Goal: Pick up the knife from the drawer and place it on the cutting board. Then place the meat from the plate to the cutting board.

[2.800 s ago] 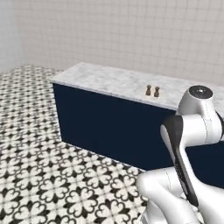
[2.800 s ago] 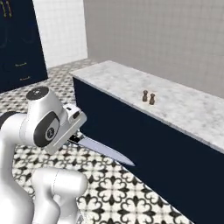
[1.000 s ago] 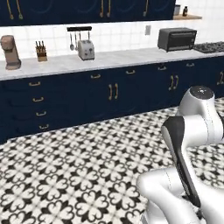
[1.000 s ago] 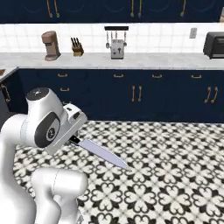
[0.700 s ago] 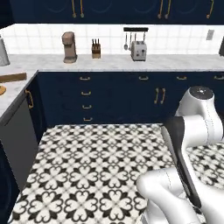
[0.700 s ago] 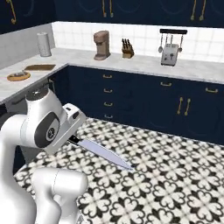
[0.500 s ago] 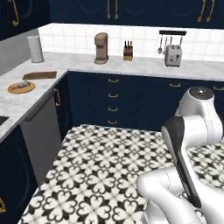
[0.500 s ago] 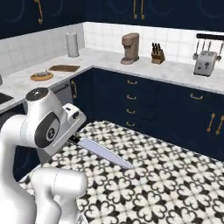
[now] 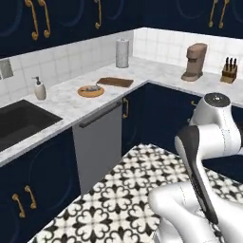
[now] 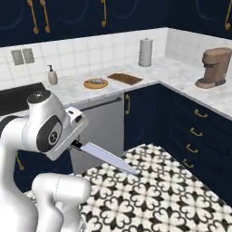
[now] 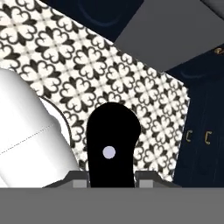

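Knife held, board and plate on surface.
I see the knife in my end effector, blade slanting down; cutting board flat just beside the plate, greyish meat on the plate.

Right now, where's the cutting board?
On the corner counter, the cutting board lies between the plate and the paper towel roll.

The knife has a smooth, shiny metal blade and a matt black handle, plastic by the look. At 11 o'clock on the white-veined marble counter lie a brown wooden cutting board and a tan wooden plate. The dishwasher front is matt grey; the cabinet handles gleam like brass.
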Robot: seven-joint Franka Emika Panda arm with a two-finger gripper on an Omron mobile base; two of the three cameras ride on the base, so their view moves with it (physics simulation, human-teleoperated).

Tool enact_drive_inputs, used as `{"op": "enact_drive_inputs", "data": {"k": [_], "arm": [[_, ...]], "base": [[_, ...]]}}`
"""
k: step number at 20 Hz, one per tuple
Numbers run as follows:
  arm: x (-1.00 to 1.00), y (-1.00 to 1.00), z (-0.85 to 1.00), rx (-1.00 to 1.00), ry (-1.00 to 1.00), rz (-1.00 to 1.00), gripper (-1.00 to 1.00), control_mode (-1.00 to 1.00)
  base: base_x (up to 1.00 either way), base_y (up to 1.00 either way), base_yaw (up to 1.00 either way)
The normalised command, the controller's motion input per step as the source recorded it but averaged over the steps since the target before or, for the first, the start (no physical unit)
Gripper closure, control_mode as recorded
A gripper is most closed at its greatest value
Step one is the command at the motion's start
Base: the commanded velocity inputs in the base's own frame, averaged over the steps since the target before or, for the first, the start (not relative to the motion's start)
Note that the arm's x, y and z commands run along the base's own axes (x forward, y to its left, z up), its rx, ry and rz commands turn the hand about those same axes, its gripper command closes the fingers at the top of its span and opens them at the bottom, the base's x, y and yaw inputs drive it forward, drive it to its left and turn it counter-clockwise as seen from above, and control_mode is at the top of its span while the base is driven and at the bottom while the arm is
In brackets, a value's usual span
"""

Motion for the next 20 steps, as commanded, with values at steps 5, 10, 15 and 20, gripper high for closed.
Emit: {"op": "enact_drive_inputs", "data": {"k": [5, 10, 15, 20], "arm": [[0.00, 0.00, 0.00, 0.00, 0.00, 0.00, 1.00, 1.00], [0.00, 0.00, 0.00, 0.00, 0.00, 0.00, 1.00, 1.00], [0.00, 0.00, 0.00, 0.00, 0.00, 0.00, 1.00, 1.00], [0.00, 0.00, 0.00, 0.00, 0.00, 0.00, 1.00, 1.00]], "base": [[0.65, -0.43, 0.75], [0.45, -0.64, 0.65], [0.23, -1.00, 0.45], [0.39, -0.99, 0.44]]}}
